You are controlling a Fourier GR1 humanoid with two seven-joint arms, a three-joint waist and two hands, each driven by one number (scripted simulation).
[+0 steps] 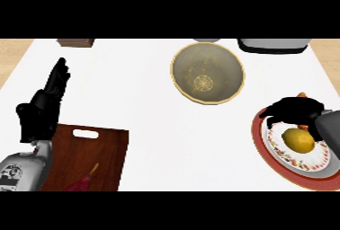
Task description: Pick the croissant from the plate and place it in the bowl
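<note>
At eight o'clock, the left hand (pixel 41 112) is matt black with slim fingers, set on a rounded pale grey left forearm (pixel 20 173) bearing small dark markings. At three o'clock, the right hand (pixel 295 112) is equally black, on a darker grey right forearm (pixel 328 126).

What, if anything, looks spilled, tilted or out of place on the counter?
Nothing stands out. The bowl sits upright and empty, the plate lies flat with a lemon, and the right hand curls over the croissant there.
</note>
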